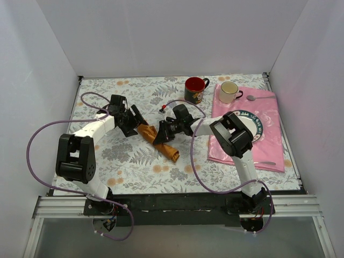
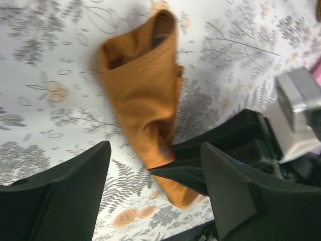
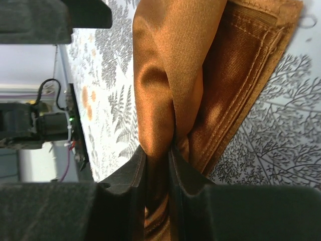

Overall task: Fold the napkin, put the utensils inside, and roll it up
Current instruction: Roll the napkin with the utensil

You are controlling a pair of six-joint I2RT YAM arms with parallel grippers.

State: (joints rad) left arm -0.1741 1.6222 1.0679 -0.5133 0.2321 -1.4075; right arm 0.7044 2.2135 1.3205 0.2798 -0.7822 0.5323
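The napkin [image 1: 159, 141] lies as a loose rust-orange roll on the floral tablecloth [image 1: 129, 161], below and to the left of the red mug [image 1: 196, 90] in the top view. It runs aslant, its lower end further from the mug than its upper end.

The right gripper [image 1: 160, 132] reaches in from the mug's side and meets the roll about midway along. In the right wrist view the right gripper [image 3: 158, 168] is clenched: both dark fingers [image 3: 125, 193] press a glossy fold of the napkin [image 3: 200, 75] between them, with cloth bulging above the pinch and layered hems lying to the right of it.

The left gripper [image 1: 135, 121] sits at the roll's upper end, to the left of the mug and lower in the view. Its jaws are released. In the left wrist view the left gripper [image 2: 154, 150] has its two fingers [image 2: 75, 193] spread well apart, with the napkin [image 2: 143, 95] lying in the gap between them; neither finger appears to touch the cloth, though the near end is partly hidden. One dark finger of the right gripper [image 2: 183, 173] bites the cloth there. The roll's far end gapes open, and its inside is too dark to read.

A cream mug [image 1: 229, 92] stands on a pink cloth [image 1: 269, 145] to the right of the red mug.
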